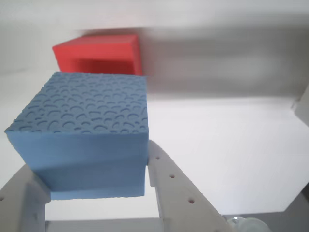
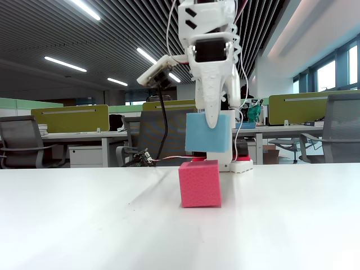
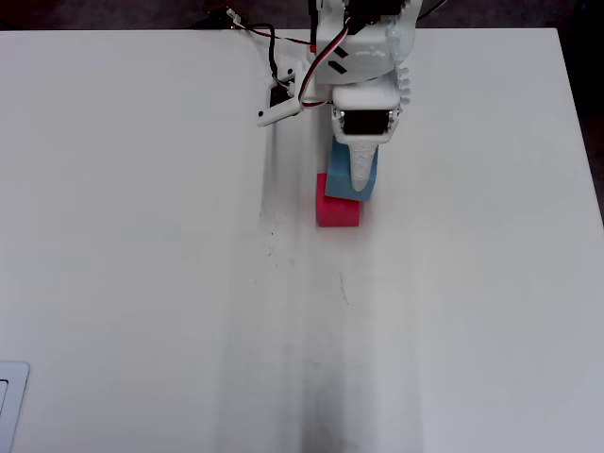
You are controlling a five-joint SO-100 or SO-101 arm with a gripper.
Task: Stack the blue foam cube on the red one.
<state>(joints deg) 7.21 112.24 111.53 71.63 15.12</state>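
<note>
The blue foam cube is held clamped in the gripper, clear of the white table. In the fixed view a gap is seen between its underside and the top of the red one, which rests on the table below and slightly to the left. The two cubes are not touching; the blue cube overhangs the red one toward the right of that view.

In the wrist view the blue cube is seen pinched between the two white fingers, its pebbled top face turned toward the camera. The red cube is visible beyond it, partly covered by the blue cube's far edge.

In the overhead view the gripper is seen above both cubes. Only a strip of the blue cube shows beside the white finger; the red cube lies partly under it, extending toward the lower edge of the view. Red and black wires are noted near the arm's base.
</note>
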